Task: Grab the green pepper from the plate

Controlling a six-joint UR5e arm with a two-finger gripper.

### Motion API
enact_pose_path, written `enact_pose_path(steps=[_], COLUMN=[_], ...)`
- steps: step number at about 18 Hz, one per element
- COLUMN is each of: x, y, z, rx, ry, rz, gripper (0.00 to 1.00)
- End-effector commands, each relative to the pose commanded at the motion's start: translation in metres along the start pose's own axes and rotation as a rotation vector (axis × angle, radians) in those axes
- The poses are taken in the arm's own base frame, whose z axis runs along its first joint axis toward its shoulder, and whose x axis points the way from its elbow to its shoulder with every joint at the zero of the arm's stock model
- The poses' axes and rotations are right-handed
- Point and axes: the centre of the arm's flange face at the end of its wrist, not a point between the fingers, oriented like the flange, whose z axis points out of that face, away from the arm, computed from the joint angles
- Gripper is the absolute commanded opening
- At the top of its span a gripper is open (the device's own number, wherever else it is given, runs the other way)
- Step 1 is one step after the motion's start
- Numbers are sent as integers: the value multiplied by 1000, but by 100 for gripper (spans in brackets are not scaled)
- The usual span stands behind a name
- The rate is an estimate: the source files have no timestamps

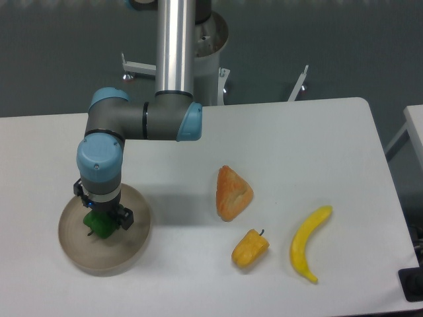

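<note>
Nearest the camera, the banana and the yellow-orange pepper lay on the table well to the right of the plate, with the orange wedge-shaped piece a little farther back; none of these was touched by anything.

The plate sat at the front left of the table. The green pepper lay inside it, left of the plate's middle, and appeared to rest on the plate's floor, though the view from above did not show that for certain. The gripper was down in the plate directly over the pepper, its body covering the pepper's upper part. Parts of the claw could be made out on either side of the pepper, so it was not shut on itself, but I cannot tell whether it was clamped on the pepper or merely straddling it.

As a judgement, the approach and descent were done: the claw was at the pepper, at grasping height. What remained was to close the claw, if it was not already clamped, and then raise the pepper clear of the plate's rim.

Beyond the plate, the arm ran back and up to its base column at the far edge of the table.
</note>
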Motion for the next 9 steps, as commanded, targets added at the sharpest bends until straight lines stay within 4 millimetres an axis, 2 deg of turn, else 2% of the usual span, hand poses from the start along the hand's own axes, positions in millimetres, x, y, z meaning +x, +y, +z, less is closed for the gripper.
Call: enact_pose_path(steps=[3, 9], x=[0, 2], y=[0, 0], z=[-1, -6], rx=[2, 7], ry=[1, -1], rz=[2, 6], gripper=[63, 55])
